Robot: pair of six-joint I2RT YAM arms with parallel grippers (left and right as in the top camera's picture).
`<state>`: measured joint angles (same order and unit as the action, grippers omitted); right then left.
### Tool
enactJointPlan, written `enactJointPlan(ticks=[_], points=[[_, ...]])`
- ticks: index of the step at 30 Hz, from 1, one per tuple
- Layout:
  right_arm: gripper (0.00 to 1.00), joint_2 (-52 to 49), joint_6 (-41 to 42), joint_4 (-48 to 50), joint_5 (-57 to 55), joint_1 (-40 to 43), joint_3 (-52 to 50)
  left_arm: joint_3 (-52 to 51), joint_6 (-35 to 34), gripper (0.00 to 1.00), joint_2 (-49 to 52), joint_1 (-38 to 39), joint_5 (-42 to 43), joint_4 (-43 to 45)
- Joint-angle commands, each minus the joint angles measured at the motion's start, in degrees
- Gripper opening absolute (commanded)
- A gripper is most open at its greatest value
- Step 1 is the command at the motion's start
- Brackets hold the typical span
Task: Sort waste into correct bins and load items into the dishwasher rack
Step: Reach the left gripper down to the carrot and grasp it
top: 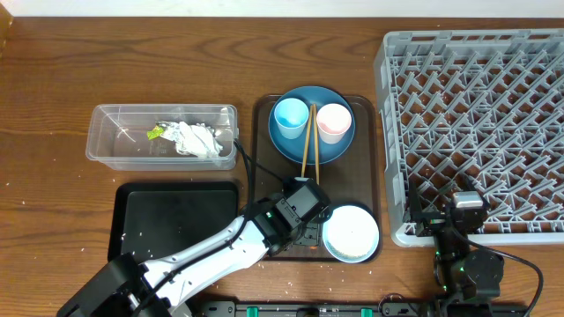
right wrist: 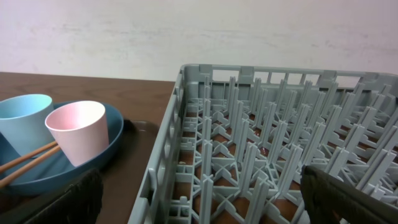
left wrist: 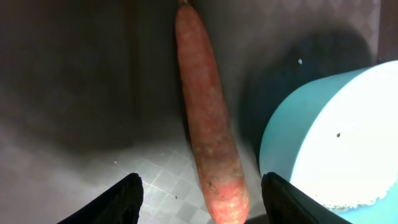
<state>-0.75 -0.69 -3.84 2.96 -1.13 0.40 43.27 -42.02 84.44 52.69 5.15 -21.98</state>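
Straddling the carrot [left wrist: 208,124] beside the bowl [left wrist: 336,143] at the brown tray's [top: 368,189] front edge, the left hand [left wrist: 202,194] is spread; the right hand [right wrist: 200,198] gapes.

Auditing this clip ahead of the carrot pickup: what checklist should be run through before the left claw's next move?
1. Left claw open, straddling the carrot: ok.
2. Carrot between the fingers, nearer the right one: ok.
3. Finger clearance from the bowl beside it: cannot tell.
4. Black tray has bare room: ok.
5. Right claw open, by the dishwasher rack, away from the left arm: ok.
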Motion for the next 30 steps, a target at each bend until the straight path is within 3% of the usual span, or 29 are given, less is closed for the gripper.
enactJointPlan(ticks=[1,30], points=[[0.99,-0.07,-0.24,-0.22,0.04,0.2,-0.09,0.9,-0.33,0.64,1.73,0.17,-2.01,0.35],[0.99,-0.07,-0.24,-0.22,0.04,0.2,-0.09,0.85,-1.75,0.64,5.9,0.17,-5.9,-1.81]])
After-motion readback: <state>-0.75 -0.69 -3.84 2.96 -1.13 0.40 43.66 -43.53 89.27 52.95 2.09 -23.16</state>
